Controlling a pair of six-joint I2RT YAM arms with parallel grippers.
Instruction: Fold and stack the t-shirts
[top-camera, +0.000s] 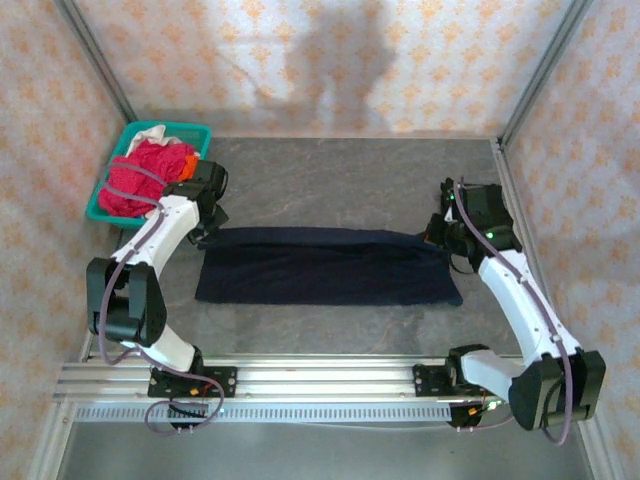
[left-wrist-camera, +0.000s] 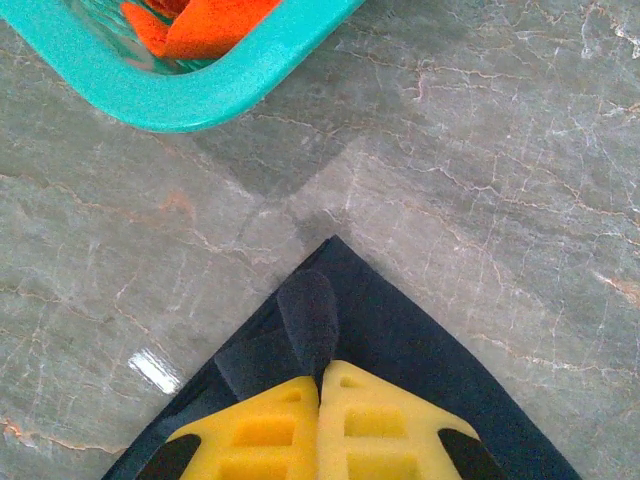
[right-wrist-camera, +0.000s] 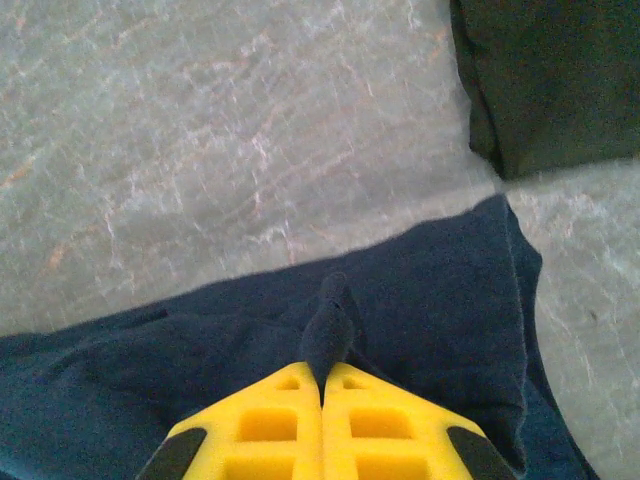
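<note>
Wore white shells along the long links of the left arm (top-camera: 158, 232) and the right arm (top-camera: 520, 290), with black housings at the joints and wrists. Trailed a mauve cable in loose loops beside each arm. Showed small green lights on the right wrist. Ended in the left gripper (left-wrist-camera: 320, 365) and the right gripper (right-wrist-camera: 322, 372), each with two bright yellow fingers (left-wrist-camera: 265, 440), moulded with square recesses and marked by black patches at the outer corners.
</note>
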